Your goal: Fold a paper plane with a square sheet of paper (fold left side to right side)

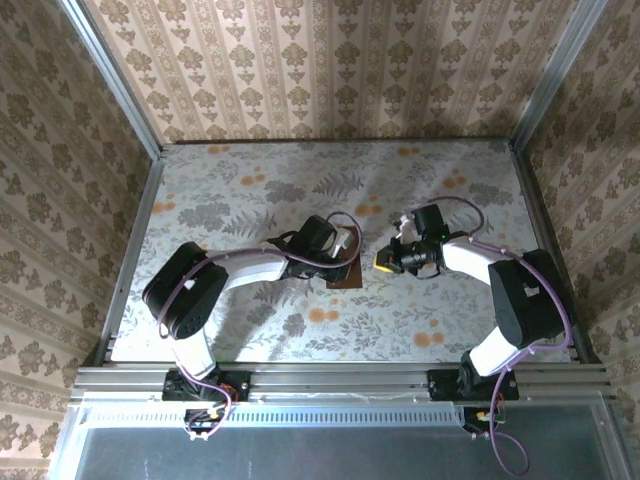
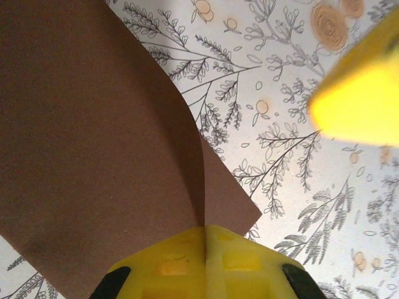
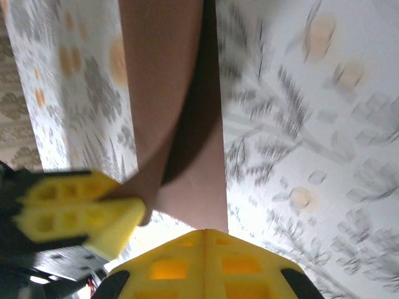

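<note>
The left gripper [image 2: 204,232] is clenched on one edge of the square sheet of paper [image 2: 93,124]. Its yellow fingertips pinch the thin edge, and the sheet rises from them in a soft curve. The sheet is near the middle of the table [image 1: 250,190], partly under the left wrist. Its lower part lies flat on the printed cover, with one corner pointing out beside the fingers.

The right gripper [image 3: 206,233] is closed too. It stands just beside the sheet, on the side away from the left arm, and I see no paper between its fingers.

I judge that the step in hand is carrying the held edge across to the opposite edge. To do this well, the pinch should stay firm and move low, so the curve rolls over and does not buckle. The two edges and their corners should meet exactly before the paper goes down. A crease pressed out of line would probably spoil every later fold. The flat part may slide on the smooth cover, so it needs something to hold it.

The right gripper is not in the way, though it is close to where the edge should land. It should come onto the flat part as a weight. Around the sheet are grey ferns and orange blotches [image 2: 327,25], which are only print.
</note>
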You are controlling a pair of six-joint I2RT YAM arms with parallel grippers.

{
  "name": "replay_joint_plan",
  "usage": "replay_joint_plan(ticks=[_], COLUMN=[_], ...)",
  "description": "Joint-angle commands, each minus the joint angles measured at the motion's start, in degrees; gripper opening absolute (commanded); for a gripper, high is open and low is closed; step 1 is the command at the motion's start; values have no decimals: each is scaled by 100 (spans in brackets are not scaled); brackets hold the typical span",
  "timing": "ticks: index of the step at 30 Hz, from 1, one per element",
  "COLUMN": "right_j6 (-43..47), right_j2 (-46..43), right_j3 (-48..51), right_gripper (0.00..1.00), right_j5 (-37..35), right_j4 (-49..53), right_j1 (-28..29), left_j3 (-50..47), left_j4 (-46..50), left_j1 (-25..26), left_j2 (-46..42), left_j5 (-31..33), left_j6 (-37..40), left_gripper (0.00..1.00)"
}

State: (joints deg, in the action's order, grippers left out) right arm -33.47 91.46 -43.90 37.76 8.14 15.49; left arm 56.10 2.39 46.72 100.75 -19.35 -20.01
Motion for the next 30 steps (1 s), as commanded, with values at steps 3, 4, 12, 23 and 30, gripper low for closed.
replay_joint_plan(ticks=[3,4,12,23,30], right_j6=[-172,-192,-238,36,190], right_j2=[168,260,631,1008,1139], right_j3=[162,154,-8,-120,-109], right_gripper=[0,0,0,0,0], right_j5=[-3,-12,-118,-443,-628], right_j4=[-541,-582,-672,-36,291], right_j1=[444,509,778,839,901], left_j3=[-96,-100,-140,-190,-177], left_j4=[-178,-188,-171,-193,-185], left_j1=[-111,-127,-197,-294,-412], left_j2=[-43,-21,50,110,139], left_j5=[-555,-582,-665,-819,-944], left_j6=[-280,-286,-291,-243,-123], left_gripper=[0,0,0,0,0])
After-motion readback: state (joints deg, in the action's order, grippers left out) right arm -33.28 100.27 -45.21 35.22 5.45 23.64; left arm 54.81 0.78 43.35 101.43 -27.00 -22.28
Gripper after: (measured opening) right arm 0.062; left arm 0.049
